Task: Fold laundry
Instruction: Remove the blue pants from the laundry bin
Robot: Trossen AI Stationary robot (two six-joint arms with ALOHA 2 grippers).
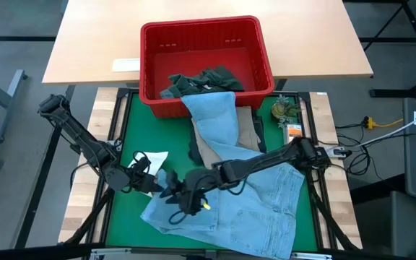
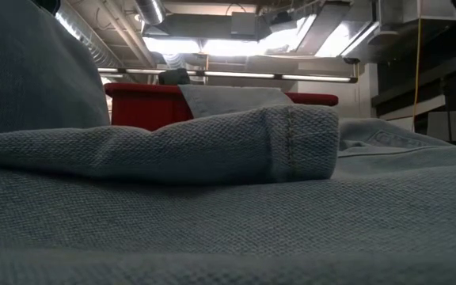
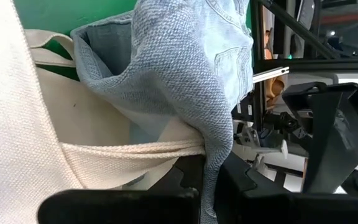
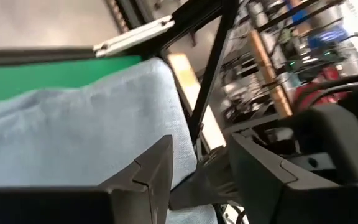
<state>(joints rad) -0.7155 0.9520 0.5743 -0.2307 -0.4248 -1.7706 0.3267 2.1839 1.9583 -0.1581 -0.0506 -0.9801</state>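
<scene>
The left gripper [image 1: 166,189] has its fingers [image 3: 185,186] clamped on an edge of the light blue jeans [image 1: 266,209], low over the near-left part of the green mat [image 1: 125,217]; in the left wrist view the pinched denim hangs in a fold with a cream tote strap [image 3: 129,150] running under it. The white tote bag [image 1: 150,160] lies just left of that gripper. The right gripper [image 1: 190,202] sits just beside the left one, over the same near-left corner of the jeans, its fingers [image 4: 148,177] parted with denim beneath them; whether they hold the cloth cannot be told. The jeans spread across the near-right of the bench [image 1: 85,195], and one of their legs trails up to the near rim of the red basket [image 1: 258,43] at the far side. A dark green-grey garment [image 1: 204,81] lies inside the basket, and a beige piece [image 1: 248,126] shows beside the blue leg.
</scene>
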